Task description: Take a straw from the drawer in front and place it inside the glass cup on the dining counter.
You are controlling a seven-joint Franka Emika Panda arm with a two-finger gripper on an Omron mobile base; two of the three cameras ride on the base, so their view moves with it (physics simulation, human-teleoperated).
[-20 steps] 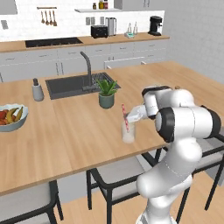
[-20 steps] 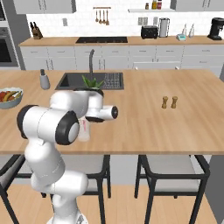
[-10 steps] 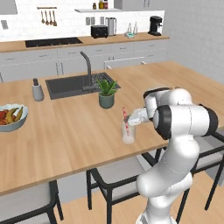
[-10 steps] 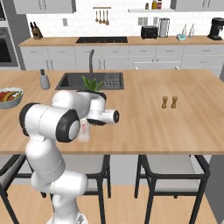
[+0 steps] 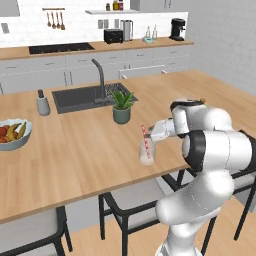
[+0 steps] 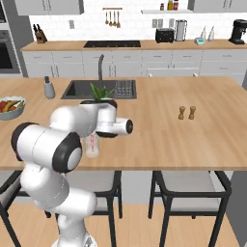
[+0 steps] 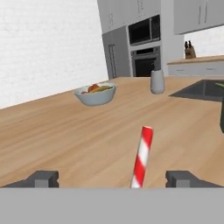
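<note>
striped straw (image 5: 145,138) in clear glass cup (image 5: 146,153)

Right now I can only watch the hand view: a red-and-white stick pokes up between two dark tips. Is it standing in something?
Observer: Yes. From the left base view, the straw stands in the glass cup on the dining counter, leaning a little.
Operator: Is that cup safely in the middle of the counter?
Observer: No, it sits near the front edge, above a chair.
Operator: Anything close by it could knock over?
Observer: A potted plant stands behind the cup, apart from it. From the right base view, two small shakers stand well off to the other side.
</note>
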